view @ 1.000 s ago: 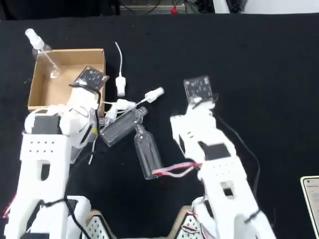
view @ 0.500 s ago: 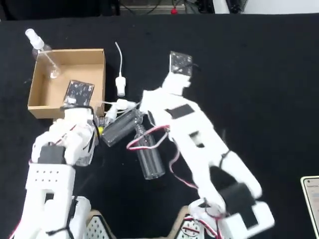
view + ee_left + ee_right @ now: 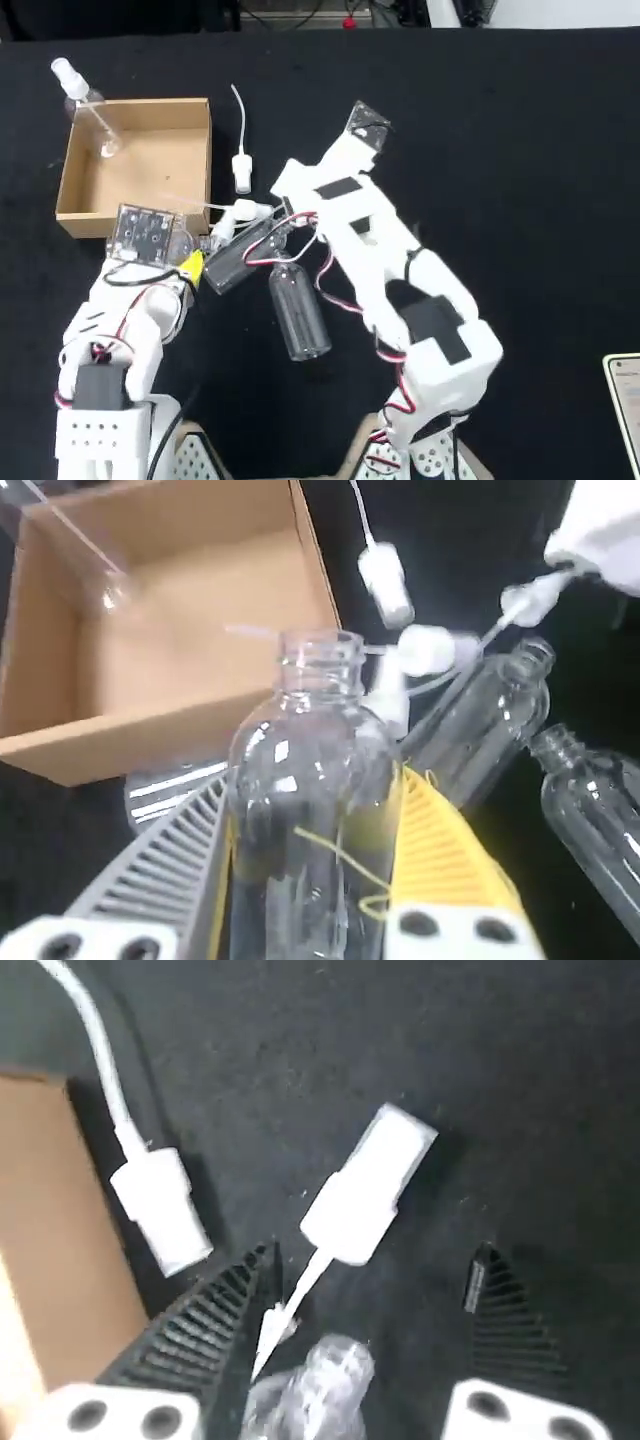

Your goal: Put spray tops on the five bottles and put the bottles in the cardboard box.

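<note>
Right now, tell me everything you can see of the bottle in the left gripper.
The bottle is clear and plastic-looking, round-bodied with a short threaded neck. Its mouth is open, with no spray top on. The left gripper is shut on its body, gripping from both sides. It is held near the cardboard box.

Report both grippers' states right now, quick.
Left gripper: shut on a clear bottle with no top on it.
Right gripper: open, over a white spray top, gripping nothing.
</note>
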